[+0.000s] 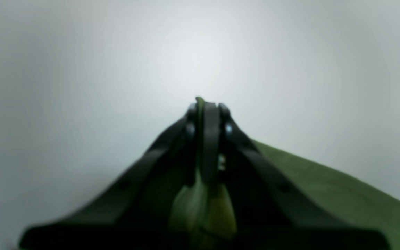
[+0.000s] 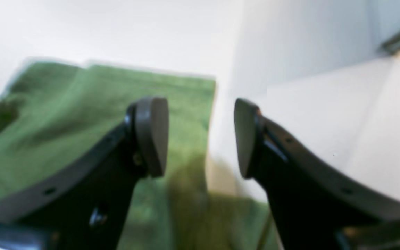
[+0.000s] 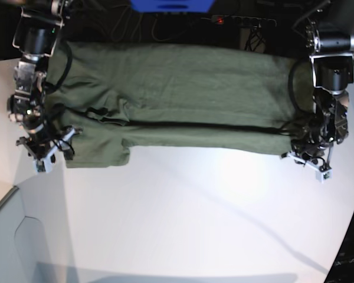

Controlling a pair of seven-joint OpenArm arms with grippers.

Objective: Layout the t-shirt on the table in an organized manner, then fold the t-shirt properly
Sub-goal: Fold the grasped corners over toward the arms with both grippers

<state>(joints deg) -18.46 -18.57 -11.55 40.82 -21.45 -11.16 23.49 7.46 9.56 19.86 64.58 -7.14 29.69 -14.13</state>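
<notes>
Only the base view takes in the whole plain olive-green short-sleeved cotton t-shirt (image 3: 183,100), spread sideways across the far part of the large smooth white tabletop (image 3: 194,218), its near long edge folded over so that a dark crease runs almost from one end to the other, with a sleeve flap lying at the near corner on that view's left. The wrist views give what the base view cannot: how the jaws stand. In the left wrist view the black left gripper (image 1: 208,111) has its two curved jaws pressed together, a thin sliver of green cloth showing at their tips and more bunched cloth between them lower down, so they are pinching the shirt's edge; the rest of the fabric slopes away to the lower right over bare white table. In the right wrist view the black right gripper (image 2: 201,137) has its jaws spread wide, the round flat pads (image 2: 153,135) well apart with nothing between them; the shirt lies below, mostly under the picture-left jaw, its straight edge running under the gap, and the other jaw hangs over white table. In the base view each gripper sits at one near corner of the shirt, the left at the hem end, the right at the sleeve end.
</notes>
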